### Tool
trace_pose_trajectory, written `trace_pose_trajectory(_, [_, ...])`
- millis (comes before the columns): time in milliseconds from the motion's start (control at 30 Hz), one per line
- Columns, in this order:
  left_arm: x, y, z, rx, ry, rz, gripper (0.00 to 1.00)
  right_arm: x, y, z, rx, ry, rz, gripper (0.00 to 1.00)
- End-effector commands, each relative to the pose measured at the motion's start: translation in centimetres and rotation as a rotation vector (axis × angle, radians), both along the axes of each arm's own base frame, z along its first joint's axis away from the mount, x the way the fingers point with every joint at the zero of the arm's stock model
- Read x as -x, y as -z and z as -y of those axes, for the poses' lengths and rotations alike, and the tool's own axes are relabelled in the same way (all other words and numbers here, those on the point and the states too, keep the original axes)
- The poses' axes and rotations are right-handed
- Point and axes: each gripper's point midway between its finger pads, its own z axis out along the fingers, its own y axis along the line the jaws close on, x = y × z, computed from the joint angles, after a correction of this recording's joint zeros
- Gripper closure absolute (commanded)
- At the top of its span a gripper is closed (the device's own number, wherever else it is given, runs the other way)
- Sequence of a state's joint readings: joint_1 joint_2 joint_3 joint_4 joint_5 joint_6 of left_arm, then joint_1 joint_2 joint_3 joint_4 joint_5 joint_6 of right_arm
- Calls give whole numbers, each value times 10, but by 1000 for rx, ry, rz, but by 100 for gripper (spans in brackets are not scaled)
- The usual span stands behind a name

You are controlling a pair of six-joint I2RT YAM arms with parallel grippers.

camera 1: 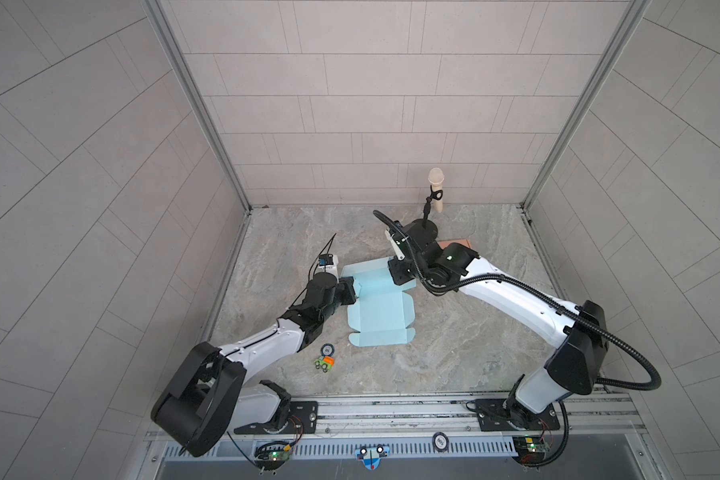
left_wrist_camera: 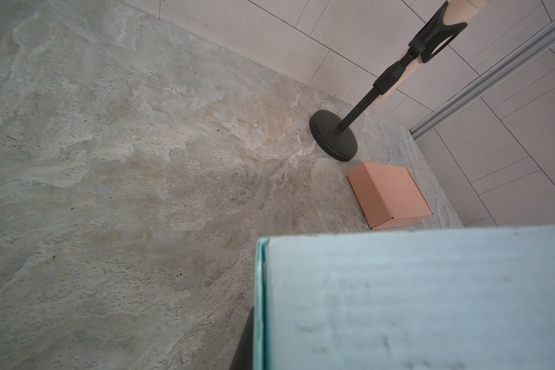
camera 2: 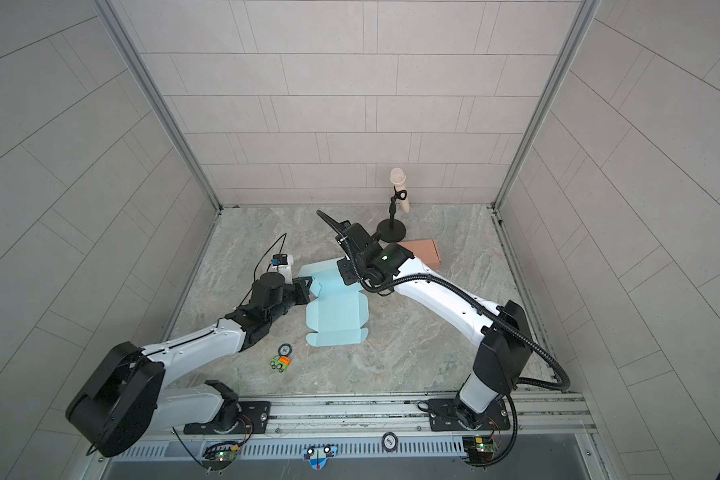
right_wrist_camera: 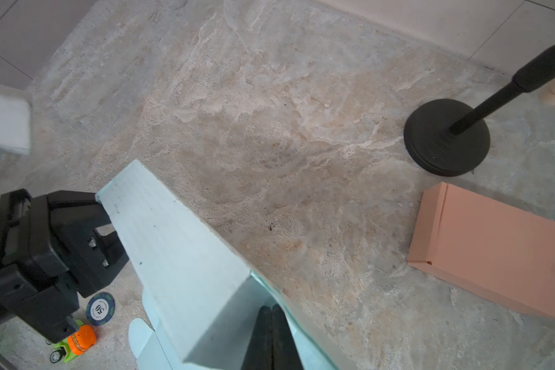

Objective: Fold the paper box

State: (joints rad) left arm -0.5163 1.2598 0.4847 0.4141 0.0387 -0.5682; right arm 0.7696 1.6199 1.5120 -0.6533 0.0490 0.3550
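Mid-table, a light-blue die-cut cardboard box blank [camera 1: 379, 316] lies on the grey marble-patterned tabletop [camera 1: 454, 353], its 12 o'clock panel raised upright. The left gripper [camera 1: 352, 286], at the blank's 10 o'clock, is clamped on that panel's end. The right gripper [camera 1: 395, 270], at 1 o'clock, has its fingers [right_wrist_camera: 263, 336] pressed together against the panel's other end. A folded salmon cardboard box [camera 2: 427, 251] sits at the table's 2 o'clock.
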Motion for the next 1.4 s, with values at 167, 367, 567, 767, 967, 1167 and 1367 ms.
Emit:
trace_pose_trajectory(167, [-9,-16,-10,83,22,12,91,-2,-31,-4,-28,-13,64,93])
trace_pose_trajectory(367, [-19,-25,-22,132,46,2,91,8,-79,12,-137,-9,206,62])
trace_pose_trajectory(567, [-28,-42,-42,114,22,0,90,20,-80,40,-328,65,266,48])
trace_pose_trajectory(767, [-33,-58,-32,209,70,24,90,30,-68,53,-591,41,299,45])
trace_pose_trajectory(967, [-28,-66,-17,312,146,46,90,31,-53,62,-658,63,323,42])
trace_pose_trajectory(1167, [-19,-70,-1,319,211,48,89,30,-72,43,-750,-13,322,45])
trace_pose_trajectory(1367, [-16,-74,9,313,247,56,89,29,-85,26,-798,-66,306,45])
